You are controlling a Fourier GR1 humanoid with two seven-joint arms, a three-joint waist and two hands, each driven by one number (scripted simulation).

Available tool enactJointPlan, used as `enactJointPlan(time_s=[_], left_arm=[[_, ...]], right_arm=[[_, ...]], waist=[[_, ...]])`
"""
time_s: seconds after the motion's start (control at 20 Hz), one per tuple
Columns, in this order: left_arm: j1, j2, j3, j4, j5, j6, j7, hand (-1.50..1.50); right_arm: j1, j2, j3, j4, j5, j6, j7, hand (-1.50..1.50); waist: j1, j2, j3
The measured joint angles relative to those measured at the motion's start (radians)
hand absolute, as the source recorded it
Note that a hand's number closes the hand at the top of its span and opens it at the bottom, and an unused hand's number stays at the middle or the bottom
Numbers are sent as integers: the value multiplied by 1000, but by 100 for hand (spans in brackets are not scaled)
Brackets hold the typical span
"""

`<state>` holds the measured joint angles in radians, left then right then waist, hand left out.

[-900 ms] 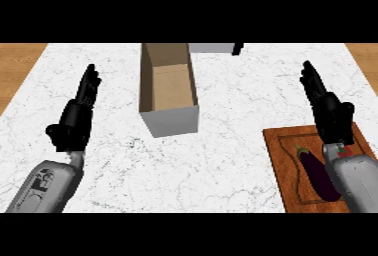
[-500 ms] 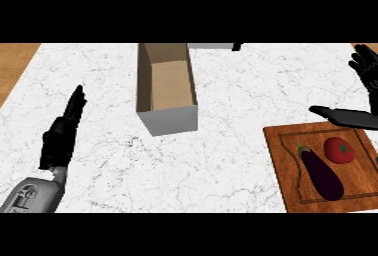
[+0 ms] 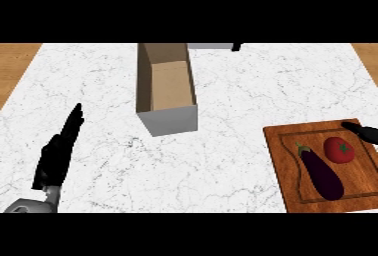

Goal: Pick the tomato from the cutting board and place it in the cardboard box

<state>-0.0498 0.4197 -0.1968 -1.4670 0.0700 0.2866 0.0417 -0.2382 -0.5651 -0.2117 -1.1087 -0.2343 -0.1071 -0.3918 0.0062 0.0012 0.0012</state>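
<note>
Black against the white marble, the left hand (image 3: 59,150) shows at the lower left. Its fingers are straight and held together, seen edge-on, holding nothing and pointing up the counter (image 3: 244,90). Of the right hand (image 3: 362,131) only a small dark tip shows at the right edge, over the upper right corner of the wooden cutting board (image 3: 284,150). Whether that hand is spread or closed cannot be told. Just below and left of that tip, the red tomato (image 3: 339,149) lies on the board. A dark purple eggplant (image 3: 322,172) lies lengthwise just beside the tomato on its left, so 2 vegetables share the board. Well apart, up and to the left, the cardboard box (image 3: 144,75) stands open-topped on the counter, long and narrow.
</note>
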Motion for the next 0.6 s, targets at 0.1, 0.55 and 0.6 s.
enactJointPlan(time_s=[0.1,0.55,0.6], left_arm=[[-3,0,2,1,-2,-2,7,0],[31,0,-4,-38,-14,-4,17,0],[33,2,-3,-48,-15,-4,23,0]], right_arm=[[25,-64,21,14,48,35,-2,-150],[62,-370,184,-19,250,268,171,-150],[57,-395,206,-28,266,300,201,-150]], waist=[[-3,0,-1],[4,-2,-4],[7,-2,-3]])
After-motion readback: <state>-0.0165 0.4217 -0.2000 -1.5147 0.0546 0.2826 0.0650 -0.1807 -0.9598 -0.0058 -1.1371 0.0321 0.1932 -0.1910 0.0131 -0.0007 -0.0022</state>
